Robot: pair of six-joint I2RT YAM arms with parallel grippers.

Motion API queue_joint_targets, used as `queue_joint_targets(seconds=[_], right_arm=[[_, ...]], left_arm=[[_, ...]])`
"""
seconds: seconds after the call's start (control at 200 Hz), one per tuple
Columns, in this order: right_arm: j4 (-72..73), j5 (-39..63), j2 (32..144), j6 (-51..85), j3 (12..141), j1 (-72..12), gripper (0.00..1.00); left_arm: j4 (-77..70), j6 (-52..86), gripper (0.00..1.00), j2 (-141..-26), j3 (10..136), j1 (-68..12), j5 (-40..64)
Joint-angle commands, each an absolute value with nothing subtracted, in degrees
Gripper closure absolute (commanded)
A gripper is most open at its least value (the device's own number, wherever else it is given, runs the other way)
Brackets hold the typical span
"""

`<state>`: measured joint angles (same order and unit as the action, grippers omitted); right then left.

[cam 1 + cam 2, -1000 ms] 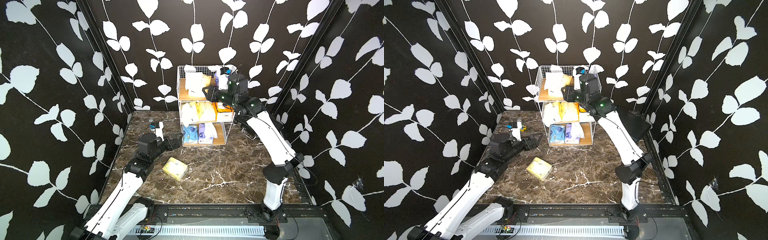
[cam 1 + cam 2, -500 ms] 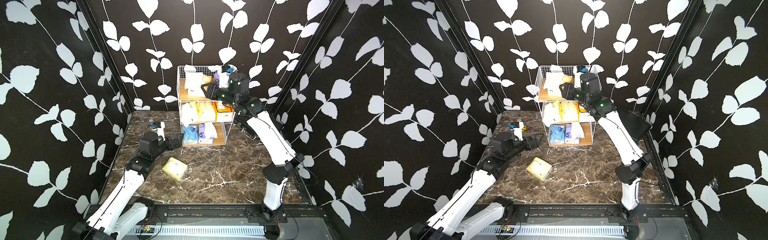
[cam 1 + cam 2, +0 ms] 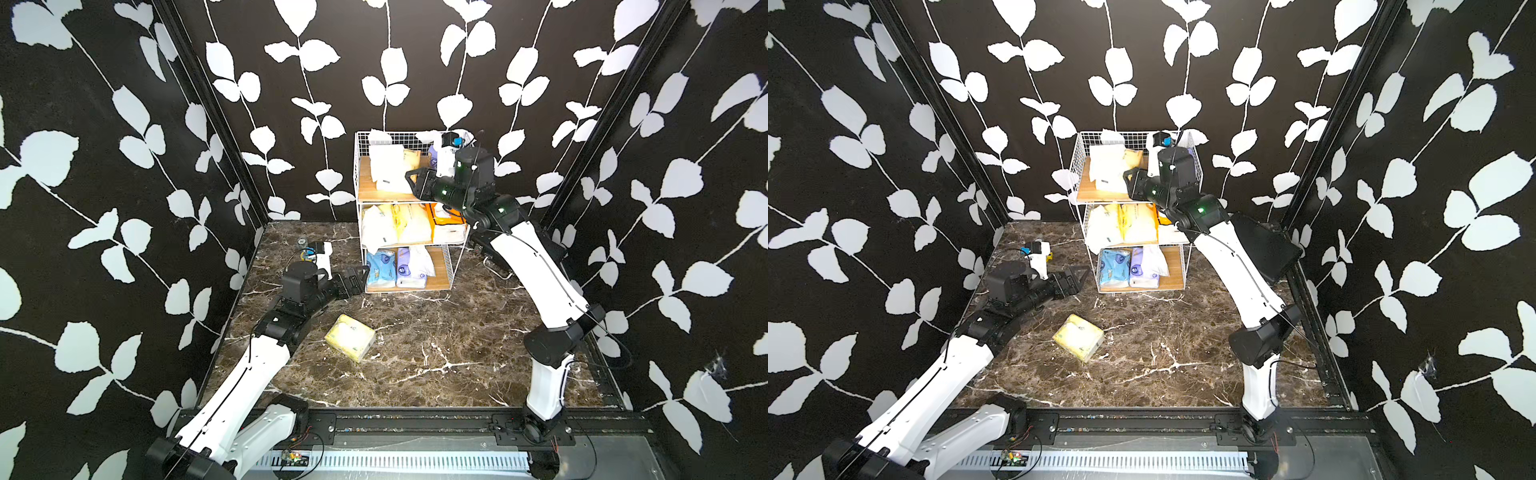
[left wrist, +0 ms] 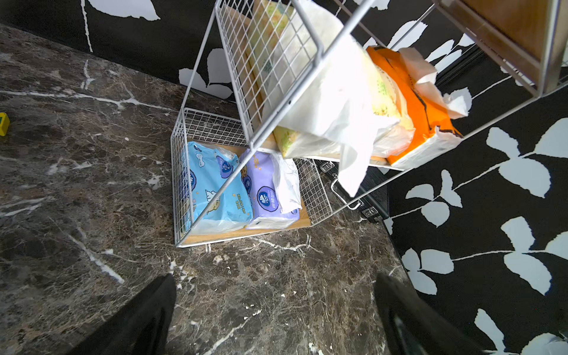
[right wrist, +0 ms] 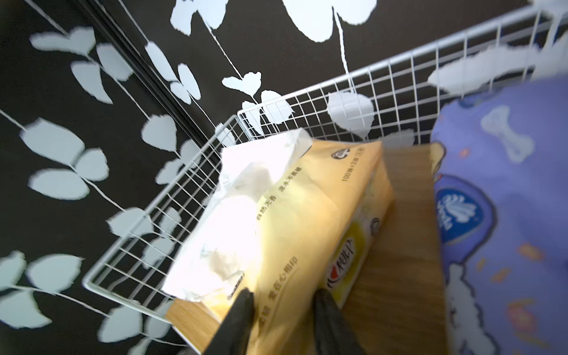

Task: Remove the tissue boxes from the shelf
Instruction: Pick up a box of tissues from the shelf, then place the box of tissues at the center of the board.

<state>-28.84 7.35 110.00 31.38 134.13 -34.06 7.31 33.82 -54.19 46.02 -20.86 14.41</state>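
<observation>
**Top views:** the shelf [image 3: 367, 192] stands at the back wall on the marble counter [image 3: 436, 353]. All three tiers are loaded, so most of the job looks undone. One loose yellow pack [image 3: 350, 336] lies on the counter well apart from the shelf, so that one counts as out. The right arm reaches up to the top tier, with the right pincer [image 3: 410, 178] at the front edge of the held pack [image 3: 387, 171]. It comes in from the open front, likely because wire walls close the other sides. The left arm is lower, with the left pincer [image 3: 360, 277] held well above the counter and clear of the bottom tier, touching nothing

**Left wrist:** the left pincer is wide and empty, its fingers [image 4: 144, 316] spread over bare counter and aimed at the bottom tier. That is probably wide enough to take a pack's width. The blue pack [image 4: 215, 190] and the lower lavender pack [image 4: 268, 196] sit side by side there, touching. The middle tier above holds pale packs plus the orange box [image 4: 415, 116], with tissue poking out of its top

**Right wrist:** the picture is mostly clear. The right pincer is narrow, nipping the near end of the held pack, with fingers [image 5: 241, 310] on either side of the wrapper. The upper lavender pack [image 5: 498, 215] sits alongside, with bare board between the two. It is a pinch on soft wrap, so it could slip or tear. My guess is the next move draws the pack out over the front edge and down to the counter
</observation>
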Motion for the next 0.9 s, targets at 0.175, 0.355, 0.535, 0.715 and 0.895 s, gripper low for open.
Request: queue_joint_targets(seconds=[0.175,0.355,0.535,0.715,0.895], right_arm=[[-26.8,9.2,108.2,29.0,134.9,-33.8,1.0],[-25.1,11.9,103.1,28.3,129.7,-32.8,1.0],[-18.2,19.0,97.3,31.9,120.5,-30.1,1.0],[-13.4,26.2,92.6,32.7,113.5,-28.8,1.0],[-12.1,32.3,88.8,32.6,109.2,-27.9,1.0]], left_arm=[[6.8,33.9,0.01,-52.3,47.6,-21.3,14.6],[7.4,35.3,0.01,-50.9,47.5,-21.5,14.2],[7.5,36.8,0.01,-48.8,48.2,-22.4,13.1],[7.6,37.6,0.01,-47.6,48.9,-23.3,12.4],[7.0,38.3,0.01,-47.6,49.2,-24.4,11.8]])
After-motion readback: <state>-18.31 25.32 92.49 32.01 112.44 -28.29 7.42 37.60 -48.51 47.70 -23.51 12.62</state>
